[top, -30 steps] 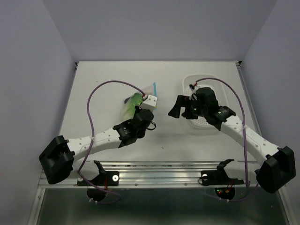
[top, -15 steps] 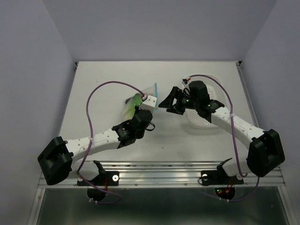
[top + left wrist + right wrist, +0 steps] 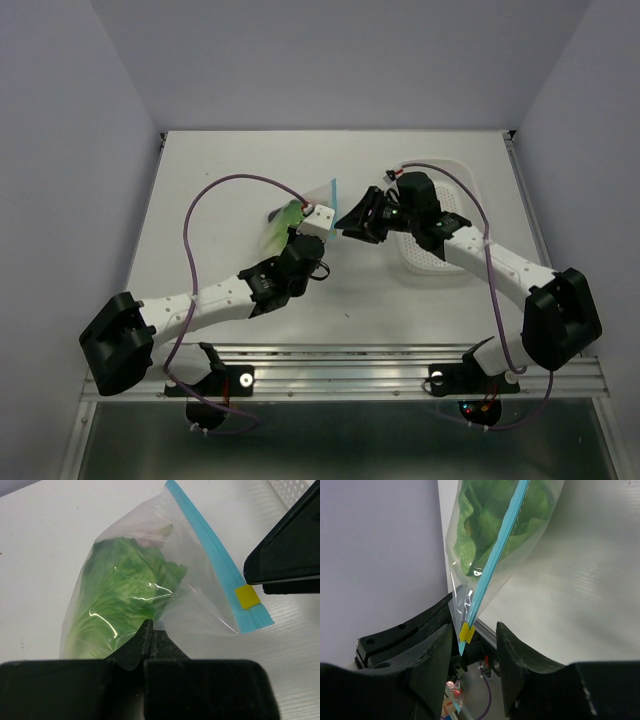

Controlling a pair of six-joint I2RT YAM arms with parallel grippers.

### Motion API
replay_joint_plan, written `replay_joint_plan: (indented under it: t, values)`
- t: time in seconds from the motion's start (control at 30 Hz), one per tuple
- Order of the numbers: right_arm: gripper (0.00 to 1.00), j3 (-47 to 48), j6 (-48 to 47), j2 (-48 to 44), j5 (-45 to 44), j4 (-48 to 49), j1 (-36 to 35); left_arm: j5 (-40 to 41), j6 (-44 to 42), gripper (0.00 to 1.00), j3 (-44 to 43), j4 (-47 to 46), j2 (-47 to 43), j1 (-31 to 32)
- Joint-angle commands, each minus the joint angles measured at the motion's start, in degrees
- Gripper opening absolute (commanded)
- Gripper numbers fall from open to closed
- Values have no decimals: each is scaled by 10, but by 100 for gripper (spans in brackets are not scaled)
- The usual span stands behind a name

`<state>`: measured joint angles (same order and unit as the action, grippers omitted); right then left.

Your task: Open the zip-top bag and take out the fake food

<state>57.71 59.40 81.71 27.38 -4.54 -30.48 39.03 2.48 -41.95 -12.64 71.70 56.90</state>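
The zip-top bag hangs lifted off the table, clear plastic with a blue zip strip. Its lower edge is pinched by my left gripper, which is shut on the plastic. Inside it shows the fake food, a green leafy piece, seen too in the right wrist view. A yellow slider sits at the strip's end. My right gripper is open, one finger on either side of that slider, with a gap on both sides. In the top view the right gripper is just right of the bag.
A white perforated basket lies on the table under and behind the right arm. Its corner shows in the left wrist view. Purple cables loop over both arms. Grey walls close the table on three sides.
The right gripper has swung left from over the basket to the bag's zip end, and its jaws have narrowed around the slider. The left gripper has kept its hold.
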Motion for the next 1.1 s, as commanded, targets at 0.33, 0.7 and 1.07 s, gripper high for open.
replay_joint_plan:
  t: [0.33,0.7,1.07]
  values:
    - [33,26,41,25,2,39,-24,1,6,0,3,-35,-20,8]
    - [5,15,55,23,-14,68,-29,-1,3,0,8,-34,-31,12]
    - [1,24,51,23,-70,63,-29,-65,-19,0,38,-48,-81,17]
